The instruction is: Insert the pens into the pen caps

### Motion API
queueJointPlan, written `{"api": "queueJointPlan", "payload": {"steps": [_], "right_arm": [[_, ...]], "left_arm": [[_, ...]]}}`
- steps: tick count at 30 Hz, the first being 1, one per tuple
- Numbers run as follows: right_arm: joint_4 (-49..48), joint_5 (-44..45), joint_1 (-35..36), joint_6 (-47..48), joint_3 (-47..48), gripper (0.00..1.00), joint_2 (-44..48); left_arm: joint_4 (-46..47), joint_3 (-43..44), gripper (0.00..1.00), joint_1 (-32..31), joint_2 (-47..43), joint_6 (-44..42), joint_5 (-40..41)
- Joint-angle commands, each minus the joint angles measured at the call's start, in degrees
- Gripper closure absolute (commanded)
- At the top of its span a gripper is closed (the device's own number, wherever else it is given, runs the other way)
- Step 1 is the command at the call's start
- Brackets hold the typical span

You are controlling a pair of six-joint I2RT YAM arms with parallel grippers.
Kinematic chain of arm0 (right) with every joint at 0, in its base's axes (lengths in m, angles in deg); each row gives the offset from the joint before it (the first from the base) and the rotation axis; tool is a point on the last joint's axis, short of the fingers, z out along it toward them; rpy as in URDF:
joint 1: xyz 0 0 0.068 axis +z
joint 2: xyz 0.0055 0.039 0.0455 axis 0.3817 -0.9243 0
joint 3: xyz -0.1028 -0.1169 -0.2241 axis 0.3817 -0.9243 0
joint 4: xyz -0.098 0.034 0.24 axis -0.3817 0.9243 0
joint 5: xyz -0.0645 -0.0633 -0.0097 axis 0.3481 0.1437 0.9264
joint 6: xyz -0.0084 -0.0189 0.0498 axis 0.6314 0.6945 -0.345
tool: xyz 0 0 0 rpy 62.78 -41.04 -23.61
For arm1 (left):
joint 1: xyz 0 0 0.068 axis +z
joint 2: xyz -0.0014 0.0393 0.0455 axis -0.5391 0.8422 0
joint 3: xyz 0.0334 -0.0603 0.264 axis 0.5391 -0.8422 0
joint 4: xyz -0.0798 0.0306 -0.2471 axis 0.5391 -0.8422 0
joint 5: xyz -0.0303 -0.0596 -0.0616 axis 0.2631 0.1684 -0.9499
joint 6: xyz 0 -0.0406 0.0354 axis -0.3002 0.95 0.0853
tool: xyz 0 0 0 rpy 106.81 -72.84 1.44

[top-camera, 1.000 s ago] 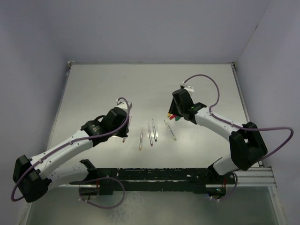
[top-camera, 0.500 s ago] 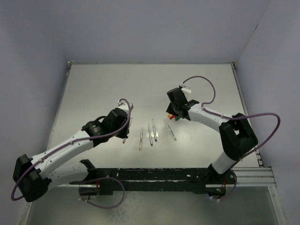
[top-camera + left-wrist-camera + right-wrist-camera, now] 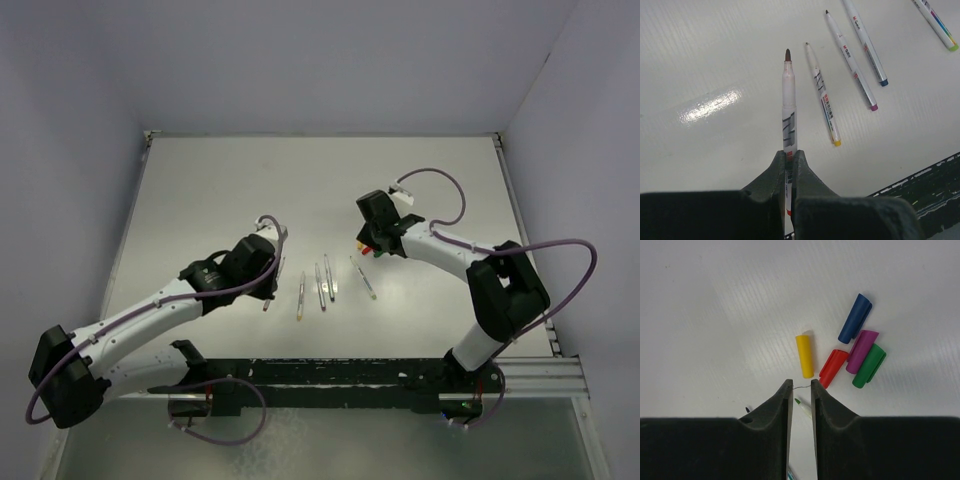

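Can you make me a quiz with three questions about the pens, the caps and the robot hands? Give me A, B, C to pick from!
1. In the right wrist view, which of the pen caps lies furthest left?
A yellow
B green
C blue

2. How many pens lie loose on the table?
A two
B four
C six

3. What is the left gripper doing?
A gripping a pen
B hanging open and empty
C pressing down on a cap

Answers:
1 A: the yellow cap sits by itself, left of the other four.
2 B: four lie side by side beyond the held pen.
3 A: its fingers are closed on that pen's barrel.
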Motion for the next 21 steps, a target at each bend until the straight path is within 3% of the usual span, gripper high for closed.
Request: {"api": "queueJointPlan", "payload": {"steps": [1,15,21], "right_arm": [[1.3,1.7,0.3,-2.9,-2.2,0.77,-0.9],[3.4,2.6,0.5,-3.7,-2.3,0.73,-1.9],[4.4,3.0,0.5,-2.9,1.0,0.65,-3.6]], "left_arm": [[3.1,-0.6,1.0,-0.4,0.0,-1.3,-1.6],[4.3,-0.3,1.0,-0.4,1.0,-2.8,-1.0],[4.2,-0.2,1.0,-0.4,1.4,-3.1,-1.1]]}}
